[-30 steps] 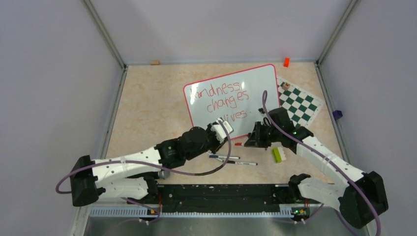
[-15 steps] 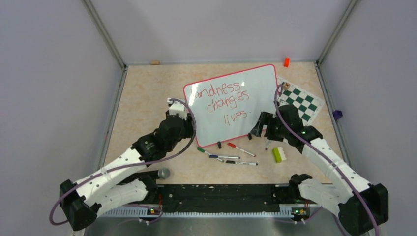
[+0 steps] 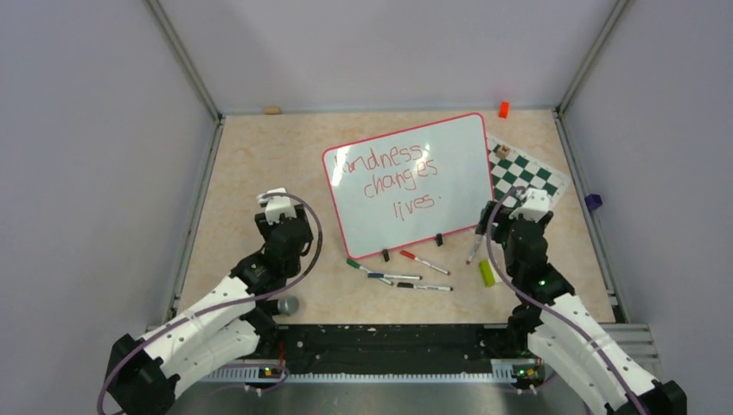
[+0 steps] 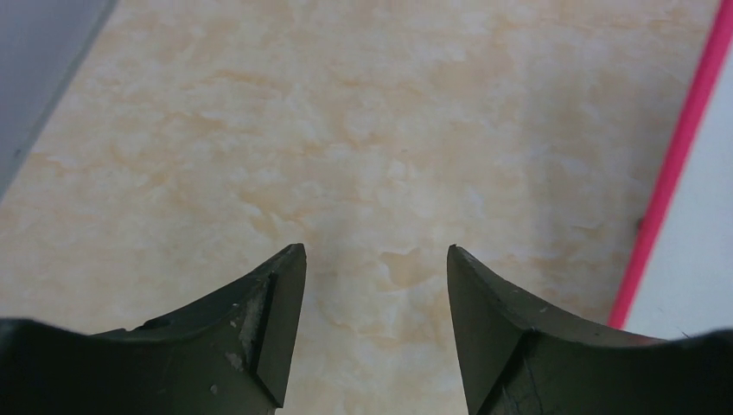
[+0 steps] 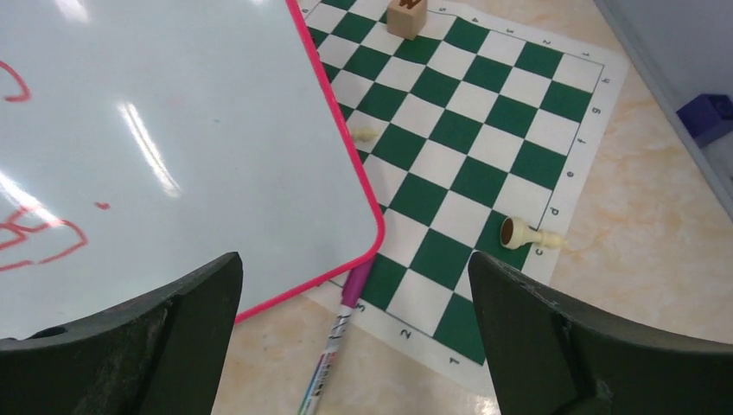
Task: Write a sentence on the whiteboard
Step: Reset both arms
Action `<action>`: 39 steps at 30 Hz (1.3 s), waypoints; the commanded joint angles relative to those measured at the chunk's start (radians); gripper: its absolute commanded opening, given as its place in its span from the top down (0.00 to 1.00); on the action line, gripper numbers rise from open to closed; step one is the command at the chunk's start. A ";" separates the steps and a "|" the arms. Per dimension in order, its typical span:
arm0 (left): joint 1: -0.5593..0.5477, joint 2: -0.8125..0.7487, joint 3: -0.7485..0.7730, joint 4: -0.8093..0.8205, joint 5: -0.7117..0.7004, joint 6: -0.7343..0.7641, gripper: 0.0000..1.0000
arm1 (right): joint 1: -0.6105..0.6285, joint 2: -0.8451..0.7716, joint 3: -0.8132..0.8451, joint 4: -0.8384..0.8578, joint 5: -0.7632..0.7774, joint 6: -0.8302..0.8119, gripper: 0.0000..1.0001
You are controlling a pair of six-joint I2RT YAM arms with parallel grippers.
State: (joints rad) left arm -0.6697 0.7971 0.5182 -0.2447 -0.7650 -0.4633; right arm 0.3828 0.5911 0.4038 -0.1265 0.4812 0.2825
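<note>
— At near left, arm folded low: left gripper (image 4: 376,251) spread wide, empty, aimed down at table (image 4: 346,130) just left of whiteboard (image 3: 458,164).
— Near right?
— Right gripper (image 5: 354,259) spread too, empty, above whiteboard corner, pen (image 5: 333,354), mat (image 5: 484,130).
— Farther out?
— Across whiteboard, sentence (image 3: 393,179), red, three lines.

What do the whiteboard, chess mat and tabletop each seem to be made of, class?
Whiteboard: glossy coated panel, light streaks mirrored on it; frame looks like pink plastic. Chess mat: thin, matte printed sheet, perhaps vinyl or paper, lying flat. Tabletop: beige marbled laminate or stone-look, unclear which.
</note>
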 commanded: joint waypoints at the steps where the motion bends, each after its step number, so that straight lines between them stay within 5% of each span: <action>1: 0.034 0.033 -0.094 0.374 -0.218 0.128 0.34 | -0.006 0.043 -0.169 0.512 0.075 -0.263 0.01; 5: 0.144 0.134 -0.220 0.764 -0.201 0.301 0.34 | -0.007 0.162 -0.310 0.889 0.086 -0.402 0.02; 7: 0.202 0.164 -0.222 0.824 -0.139 0.348 0.34 | -0.028 0.264 -0.349 1.023 0.006 -0.442 0.10; 11: 0.330 0.306 -0.291 1.123 0.015 0.419 0.36 | -0.165 0.542 -0.357 1.272 -0.076 -0.293 0.06; 14: 0.389 0.485 -0.330 1.396 0.019 0.462 0.42 | -0.252 0.617 -0.322 1.297 -0.172 -0.305 0.07; 19: 0.380 0.572 -0.257 1.350 0.091 0.584 0.53 | -0.343 0.908 -0.345 1.666 -0.229 -0.242 0.09; 22: 0.390 0.627 -0.237 1.370 0.122 0.631 0.60 | -0.342 0.857 -0.256 1.400 -0.266 -0.238 0.16; 24: 0.418 0.681 -0.239 1.465 0.064 0.612 0.60 | -0.343 0.845 -0.232 1.327 -0.279 -0.242 0.02; 32: 0.533 0.633 -0.182 1.241 0.247 0.484 0.65 | -0.341 0.866 -0.214 1.335 -0.305 -0.261 0.01; 36: 0.614 0.624 -0.252 1.315 0.467 0.440 0.69 | -0.341 0.866 -0.215 1.339 -0.305 -0.261 0.01; 39: 0.643 0.693 -0.311 1.526 0.572 0.483 0.74 | -0.341 0.865 -0.215 1.338 -0.306 -0.262 0.01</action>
State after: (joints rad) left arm -0.0650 1.4582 0.2695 1.0687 -0.4042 0.0231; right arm 0.0456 1.4509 0.1600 1.1976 0.1970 0.0212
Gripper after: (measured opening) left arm 0.273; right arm 0.988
